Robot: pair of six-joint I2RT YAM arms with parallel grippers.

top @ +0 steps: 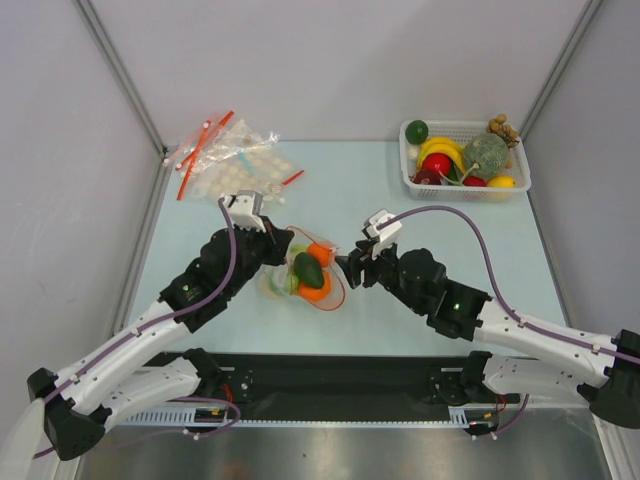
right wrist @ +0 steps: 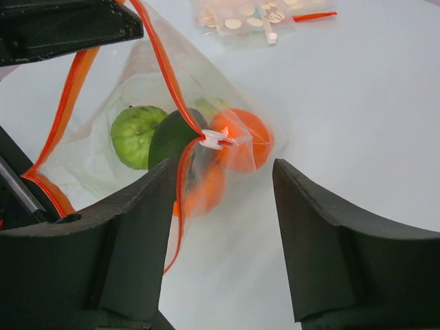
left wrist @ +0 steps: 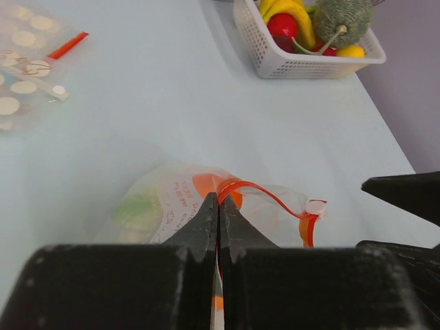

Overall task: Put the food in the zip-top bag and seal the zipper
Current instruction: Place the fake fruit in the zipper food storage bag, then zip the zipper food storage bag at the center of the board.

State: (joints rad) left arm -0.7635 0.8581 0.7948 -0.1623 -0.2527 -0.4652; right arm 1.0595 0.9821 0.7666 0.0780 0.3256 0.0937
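Note:
The clear zip-top bag (top: 330,292) lies at the table's middle, its mouth partly held up. Inside it I see food: a light green round piece (right wrist: 134,134), a dark green piece (right wrist: 172,137) and two oranges (right wrist: 244,137). My left gripper (left wrist: 218,203) is shut on the red-orange zipper (left wrist: 265,194) at the bag's left end. The white slider (right wrist: 212,142) sits on the strip just beyond the tips of my right gripper (right wrist: 223,168). That gripper is open, with the bag's corner hanging between its fingers (right wrist: 155,206) and touching neither.
A white basket (top: 407,158) at the back right holds more toy fruit, among them a banana, red pieces and a lemon. Crinkled disc-dotted bags (top: 230,165) with red strips lie at the back left. Both arms meet over the bag.

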